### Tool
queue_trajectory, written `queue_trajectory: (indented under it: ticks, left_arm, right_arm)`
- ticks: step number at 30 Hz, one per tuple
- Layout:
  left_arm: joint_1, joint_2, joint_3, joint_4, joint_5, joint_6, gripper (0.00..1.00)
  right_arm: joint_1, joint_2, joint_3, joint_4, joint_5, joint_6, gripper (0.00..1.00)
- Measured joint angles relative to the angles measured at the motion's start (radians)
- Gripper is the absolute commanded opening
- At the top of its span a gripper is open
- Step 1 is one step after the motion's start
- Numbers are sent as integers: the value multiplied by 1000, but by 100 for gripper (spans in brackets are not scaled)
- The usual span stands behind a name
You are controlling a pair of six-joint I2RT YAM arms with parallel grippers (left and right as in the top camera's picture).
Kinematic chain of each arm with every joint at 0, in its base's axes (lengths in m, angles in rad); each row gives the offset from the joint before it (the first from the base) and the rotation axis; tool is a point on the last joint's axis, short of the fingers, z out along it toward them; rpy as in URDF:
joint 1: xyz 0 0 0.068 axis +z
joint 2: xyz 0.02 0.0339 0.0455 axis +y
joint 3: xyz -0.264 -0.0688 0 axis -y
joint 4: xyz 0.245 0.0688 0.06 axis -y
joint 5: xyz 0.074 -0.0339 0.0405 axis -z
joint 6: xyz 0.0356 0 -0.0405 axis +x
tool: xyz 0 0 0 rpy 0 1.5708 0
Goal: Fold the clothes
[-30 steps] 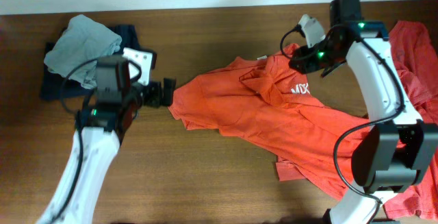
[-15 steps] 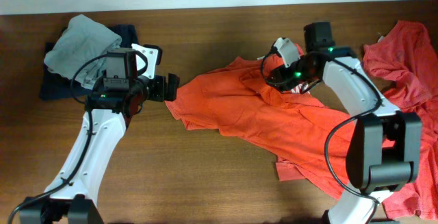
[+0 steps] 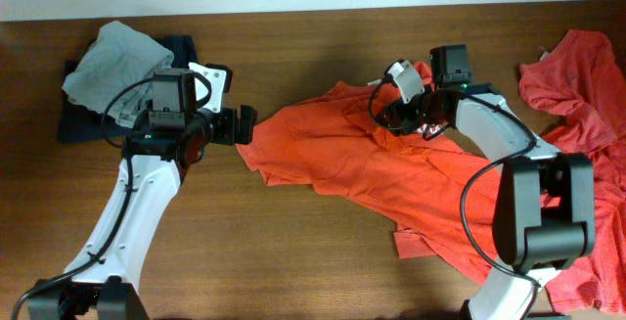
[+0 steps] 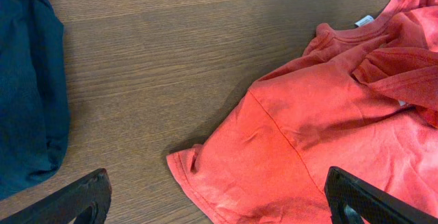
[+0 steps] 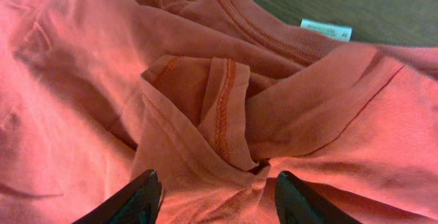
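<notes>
Hem end of the coral T-shirt (image 3: 430, 232) lies nearest the arm bases, crumpled on the table (image 3: 293, 261). The garment spreads diagonally across the middle and is judged not yet flat enough to fold.

Further out, the left gripper (image 3: 245, 125) hovers just beside the shirt's outstretched sleeve (image 4: 226, 176). Its jaws are fully apart and hold nothing, and it is placed to take that edge.

At similar depth, the right gripper (image 5: 224, 196) sits over the collar area, fingers apart and straddling a doubled-over sleeve hem (image 5: 219, 114). No cloth is clamped. This bunch covers the chest and probably needs pulling clear before flattening. The white neck label (image 5: 326, 29) lies just beyond.

Farthest back, a grey garment (image 3: 112, 61) rests on a navy garment (image 3: 73, 129) at the left. A second T-shirt (image 3: 577, 75) waits, rumpled, at the right edge.
</notes>
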Motion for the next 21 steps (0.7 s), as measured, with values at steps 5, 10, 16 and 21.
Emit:
queue_trajectory:
  ticks: [5, 10, 16, 21]
  left_arm:
    - [0, 0, 0, 0, 0, 0, 99]
    - [0, 0, 0, 0, 0, 0, 99]
    - [0, 0, 0, 0, 0, 0, 99]
    - [0, 1, 0, 0, 0, 0, 99]
  right_arm:
    - [0, 49, 0, 0, -1, -2, 36]
    - [0, 60, 0, 5, -3, -4, 4]
    - [-13, 60, 89, -55, -2, 42, 4]
    - [-56, 57, 257, -151, 43, 61, 4]
